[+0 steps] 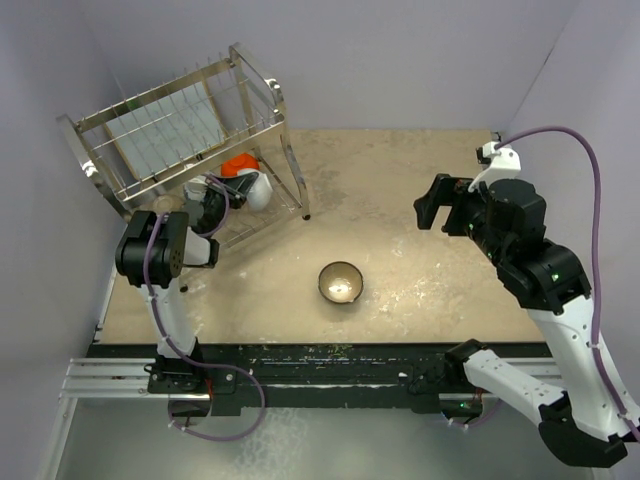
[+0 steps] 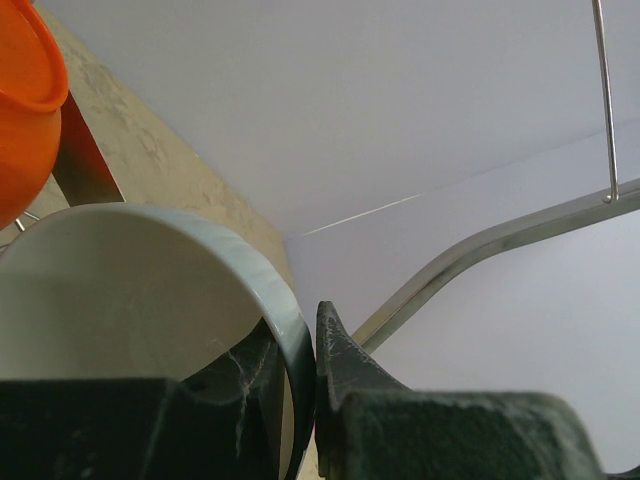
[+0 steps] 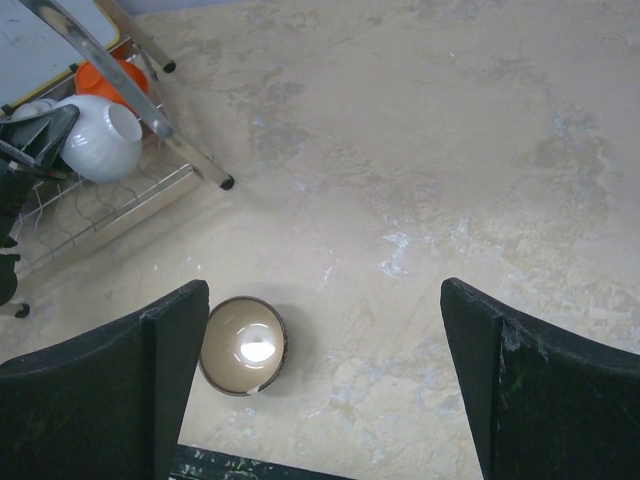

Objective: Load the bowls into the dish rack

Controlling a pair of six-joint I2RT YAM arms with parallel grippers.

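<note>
The metal wire dish rack [image 1: 170,125] stands at the back left. In its lower tier lie an orange-red bowl [image 1: 240,163] and a plain white bowl [image 1: 257,189]. My left gripper [image 1: 230,191] is inside the lower tier, shut on the white bowl's rim [image 2: 270,290], with the orange bowl [image 2: 25,90] just beside it. A dark brown bowl with a shiny pale inside [image 1: 341,282] sits upright on the table, also in the right wrist view [image 3: 243,345]. My right gripper [image 1: 440,208] is open and empty, high above the table, right of that bowl. A beige bowl [image 1: 165,205] shows at the rack's near left corner.
The rack's front leg [image 3: 190,160] reaches onto the table near the white bowl [image 3: 100,135]. A rack bar [image 2: 480,250] crosses close to my left fingers. Pale walls enclose the table on three sides. The black rail [image 1: 330,355] runs along the near edge.
</note>
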